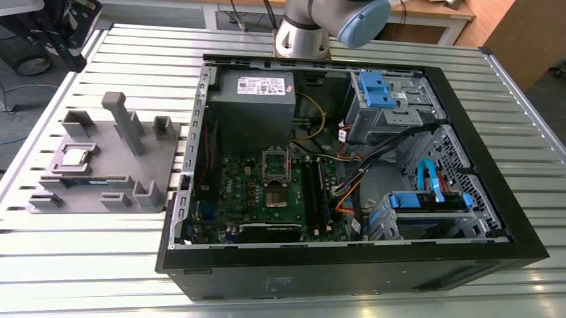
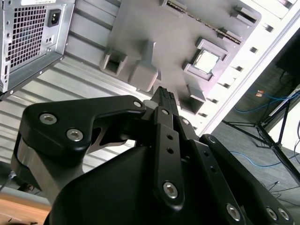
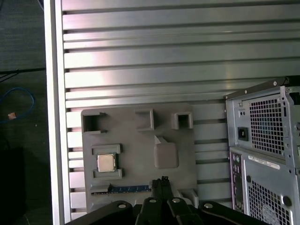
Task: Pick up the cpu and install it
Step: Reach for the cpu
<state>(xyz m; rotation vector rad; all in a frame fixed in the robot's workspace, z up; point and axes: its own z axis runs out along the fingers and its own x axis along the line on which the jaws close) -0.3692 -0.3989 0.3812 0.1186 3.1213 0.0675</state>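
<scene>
Cpu: the cpu [image 1: 73, 157] lies flat, silvery top up, in its own pocket of the grey holder tray [image 1: 150, 165], with low blocks around it.
Tray neighbours: a long thin memory stick [image 3: 126, 189] rests in a slot just beside the cpu's pocket. A tall post [image 1: 124, 122] stands near the middle of the tray.
End effector: in both wrist views the end effector [image 3: 163, 180] hangs above the tray with its fingertips together. It holds nothing and is well apart from the cpu.
Step in hand: judged to be the approach for the pick, since the chip is untouched.
Doing it well: the fingers would likely need to part wider than the chip and come down square to it. They should close on two bare edges, keeping off the blocks, the post and the memory stick.
Destination: the open computer case [image 1: 495, 218] lies on the slatted metal surface [image 1: 89, 252], to the exterior view's right of the tray. The socket [image 1: 276, 165] on the board looks empty.
Writing: a white label [image 1: 258, 86] on the grey power-supply box carries print too small to make out.
</scene>
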